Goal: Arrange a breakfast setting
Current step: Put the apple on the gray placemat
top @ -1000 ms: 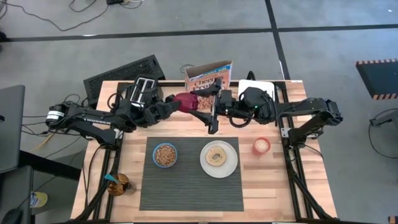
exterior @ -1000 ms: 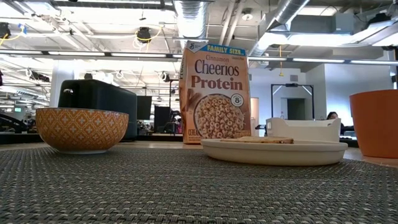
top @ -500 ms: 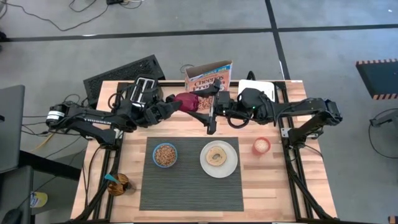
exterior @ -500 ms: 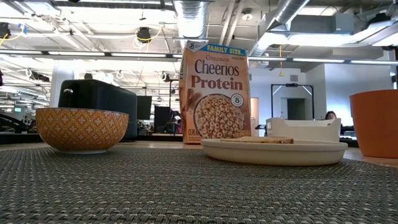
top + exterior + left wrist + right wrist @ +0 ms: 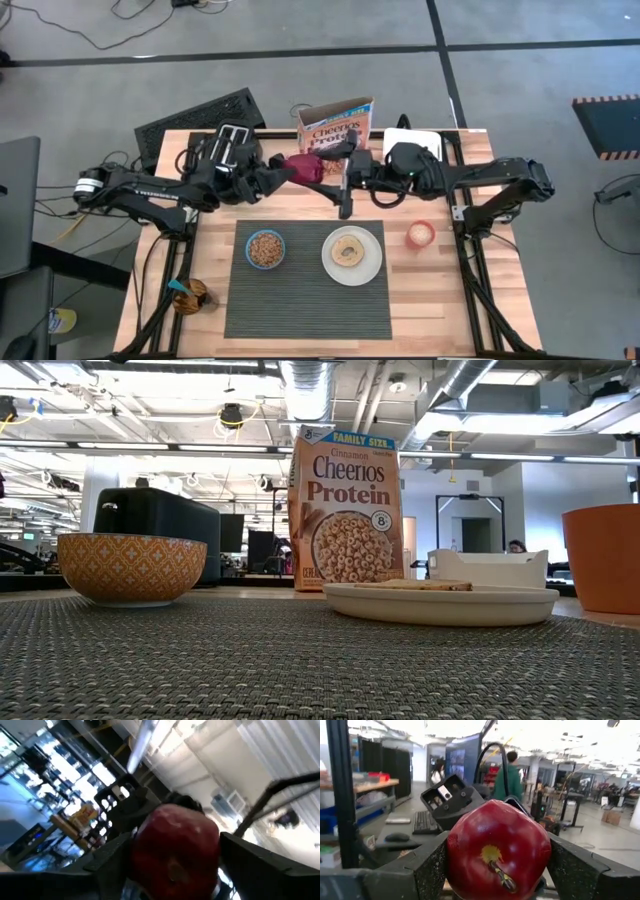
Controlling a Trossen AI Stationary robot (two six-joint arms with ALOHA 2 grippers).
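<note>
The apple (image 5: 303, 166) hangs above the bench's back half, between both grippers. The left gripper (image 5: 285, 170) and right gripper (image 5: 325, 168) each have jaws around it, mid-handover. Which one truly grips, I cannot tell. The plate (image 5: 352, 255) lies forward of the jaws, nearer the right arm.

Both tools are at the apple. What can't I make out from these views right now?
- Low view: apple and tools are cut off above the top edge.
- Low view: the bowl hides its contents behind its own wall.
</note>
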